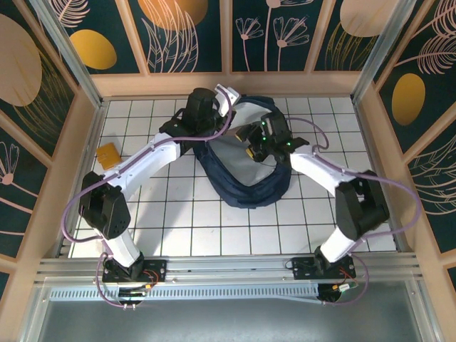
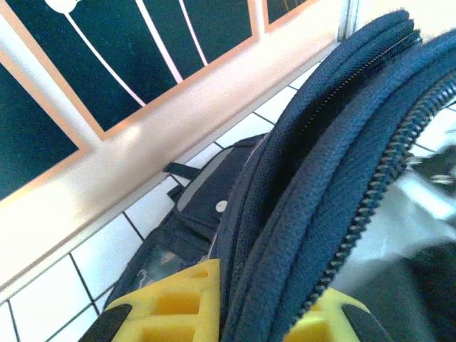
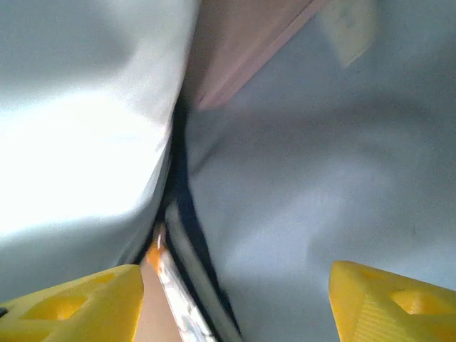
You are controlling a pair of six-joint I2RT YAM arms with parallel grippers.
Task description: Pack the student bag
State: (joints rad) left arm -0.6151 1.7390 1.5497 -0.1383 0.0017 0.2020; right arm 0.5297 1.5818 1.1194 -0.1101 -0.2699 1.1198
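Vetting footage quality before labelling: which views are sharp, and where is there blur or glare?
Top external: sharp and evenly lit, student bag clear. Left wrist: zipper teeth crisp, lower right corner smeared, wall ledge glaring. Right wrist: soft throughout, pale fabric washed out at left.

Both arms reaching forward, left gripper (image 2: 239,317) clamped on student bag (image 2: 342,142) rim, right gripper (image 3: 235,296) spread wide

The navy-blue student bag (image 1: 246,187) lies mid-table on the white tiles, unzipped, its pale lining showing.
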